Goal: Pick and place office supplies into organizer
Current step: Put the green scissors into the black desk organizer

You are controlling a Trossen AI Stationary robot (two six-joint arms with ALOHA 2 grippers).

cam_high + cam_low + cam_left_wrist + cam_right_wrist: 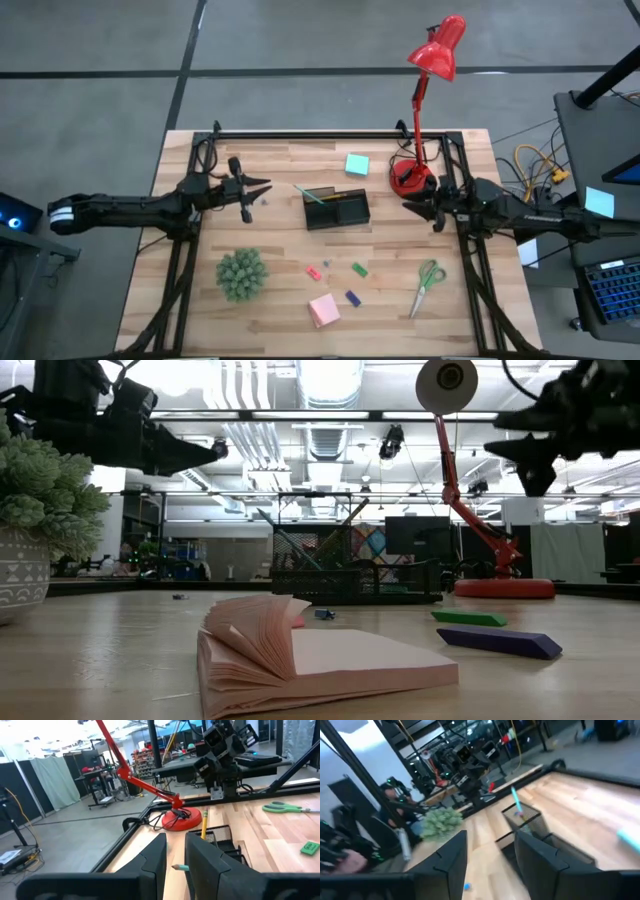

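Note:
The black mesh organizer (336,208) sits mid-table, with a thin teal pen (308,194) and a yellow pencil (345,197) leaning in it. Loose on the wood lie a teal sticky pad (356,164), a pink sticky pad (323,310), green-handled scissors (428,285), and pink (314,271), green (359,269) and blue (352,297) erasers. My left gripper (262,190) hovers open to the organizer's left, raised off the table. My right gripper (412,205) hovers open to its right, near the lamp base. In the left wrist view the organizer (225,840) and pencil (204,822) lie just ahead of the fingers.
A red desk lamp stands on its round base (412,178) at the far right, close to my right gripper. A green spiky plant (242,274) in a pot sits near-left. Black frame rails run along the table's left, right and far edges. People show beyond the table in the right wrist view.

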